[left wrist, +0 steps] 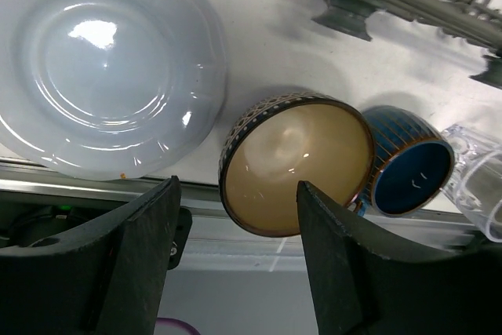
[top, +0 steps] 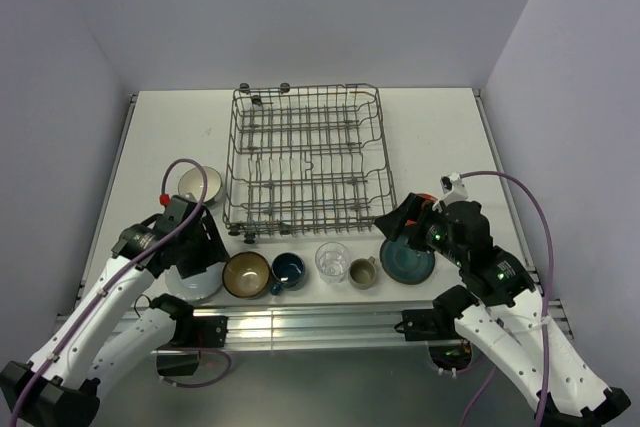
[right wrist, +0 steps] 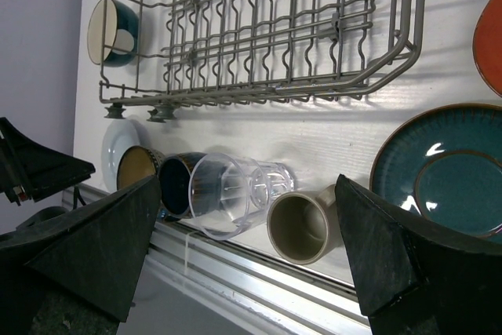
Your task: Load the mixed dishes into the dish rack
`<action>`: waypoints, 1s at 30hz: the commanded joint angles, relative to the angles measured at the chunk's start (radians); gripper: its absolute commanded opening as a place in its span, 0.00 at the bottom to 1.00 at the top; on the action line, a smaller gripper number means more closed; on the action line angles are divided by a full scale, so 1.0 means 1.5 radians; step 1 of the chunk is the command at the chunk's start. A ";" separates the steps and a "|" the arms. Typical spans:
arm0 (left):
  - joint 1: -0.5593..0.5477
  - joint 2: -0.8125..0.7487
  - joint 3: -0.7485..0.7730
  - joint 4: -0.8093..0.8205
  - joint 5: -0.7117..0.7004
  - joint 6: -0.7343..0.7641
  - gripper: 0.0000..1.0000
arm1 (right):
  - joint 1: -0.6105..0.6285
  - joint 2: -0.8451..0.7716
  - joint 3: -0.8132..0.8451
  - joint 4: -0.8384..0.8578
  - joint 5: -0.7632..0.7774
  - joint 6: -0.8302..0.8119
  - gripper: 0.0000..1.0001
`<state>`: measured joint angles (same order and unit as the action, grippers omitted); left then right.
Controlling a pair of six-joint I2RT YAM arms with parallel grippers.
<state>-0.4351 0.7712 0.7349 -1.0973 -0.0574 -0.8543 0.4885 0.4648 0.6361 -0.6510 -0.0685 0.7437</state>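
Seeing dish rack (top: 308, 157) standing mid-tabletop (top: 450, 137), open top facing up, sides lying square to the edges; long axis hard to tell. Noting dishes lining up left-right along its near side: pale plate (left wrist: 102, 60), brown bowl (top: 247, 274), blue mug (top: 289, 269), clear glass (top: 333, 260), beige cup (top: 362, 272), teal plate (top: 407, 260), mouths facing up. Finding left gripper (left wrist: 235, 186) spreading partway above the bowl, gripping nothing; right gripper (right wrist: 247, 182) gaping wide, empty.

**Dishes lined up before the rack**

The dish rack (top: 308, 159) stands mid-table (top: 450, 137). In front of it, a row runs left to right: pale plate (top: 190, 285), brown bowl (top: 247, 274), blue mug (top: 289, 270), clear glass (top: 333, 260), beige cup (top: 362, 272), teal plate (top: 407, 262). A white-inside bowl (top: 197, 184) sits just left of the rack. The left gripper (top: 197, 242) hangs over the pale plate, the right gripper (top: 398, 222) over the teal plate's far rim.
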 commanded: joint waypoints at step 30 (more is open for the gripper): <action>-0.156 0.109 -0.079 0.075 -0.014 -0.155 0.49 | 0.002 -0.012 0.016 0.004 0.006 -0.029 1.00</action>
<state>-0.6502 0.9237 0.6201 -1.0134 -0.0540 -1.0386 0.4885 0.4545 0.6361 -0.6514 -0.0677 0.7151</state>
